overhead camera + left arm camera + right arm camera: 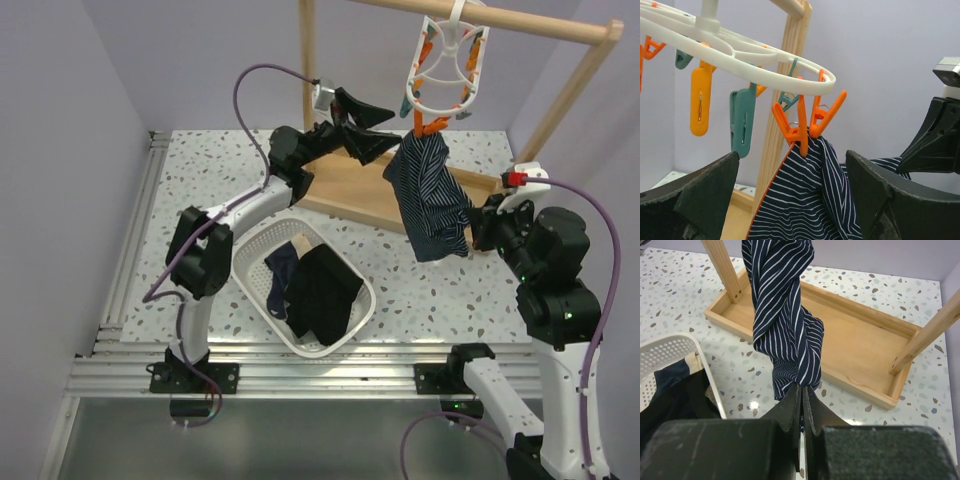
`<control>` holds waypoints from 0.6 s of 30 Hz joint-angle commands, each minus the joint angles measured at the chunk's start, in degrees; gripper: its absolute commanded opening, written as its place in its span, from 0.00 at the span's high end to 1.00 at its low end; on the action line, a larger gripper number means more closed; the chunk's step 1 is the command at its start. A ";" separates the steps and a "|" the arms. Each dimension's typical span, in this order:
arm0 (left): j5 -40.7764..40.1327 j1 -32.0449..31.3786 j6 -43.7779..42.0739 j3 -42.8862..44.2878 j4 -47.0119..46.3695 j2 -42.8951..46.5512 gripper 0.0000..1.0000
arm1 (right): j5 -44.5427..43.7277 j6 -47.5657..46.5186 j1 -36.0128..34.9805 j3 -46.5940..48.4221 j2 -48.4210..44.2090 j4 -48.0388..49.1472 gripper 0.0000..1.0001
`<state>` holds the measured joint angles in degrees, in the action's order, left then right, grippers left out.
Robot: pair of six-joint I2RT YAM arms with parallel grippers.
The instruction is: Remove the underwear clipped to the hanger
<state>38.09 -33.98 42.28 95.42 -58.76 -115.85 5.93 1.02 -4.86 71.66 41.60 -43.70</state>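
The white oval hanger (447, 62) hangs by its hook from the wooden rail, with orange and teal clips. Two orange clips hold the navy-and-white striped underwear (428, 195), which hangs down over the wooden base. My right gripper (802, 388) is shut on the striped underwear's lower edge (790, 347). My left gripper (375, 128) is open and raised just left of the clips, with its fingers (700, 200) still short of the striped cloth (805, 200). Black and navy garments (318, 290) lie in the basket.
A white perforated basket (252, 247) stands at the front left of centre. The wooden rail frame has a tray base (345, 185), an upright post (307, 50) and a slanted post (565, 95). The table is speckled terrazzo.
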 commanded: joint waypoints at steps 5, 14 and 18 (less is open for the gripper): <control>7.18 0.75 11.50 12.42 -6.38 -7.80 0.09 | -0.49 -0.75 0.03 -0.11 -0.56 1.25 1.00; 9.20 0.40 15.03 17.88 -4.61 -10.81 0.16 | -0.66 -0.75 0.03 -1.17 -1.35 2.04 1.00; 9.02 0.40 14.41 12.62 -5.84 -8.61 0.22 | -0.66 -0.66 -0.06 -1.52 -1.44 2.13 1.00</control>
<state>45.67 -33.52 55.66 110.41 -62.28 -126.91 5.52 0.82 -4.86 70.57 40.75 -43.66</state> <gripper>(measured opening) 0.799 0.011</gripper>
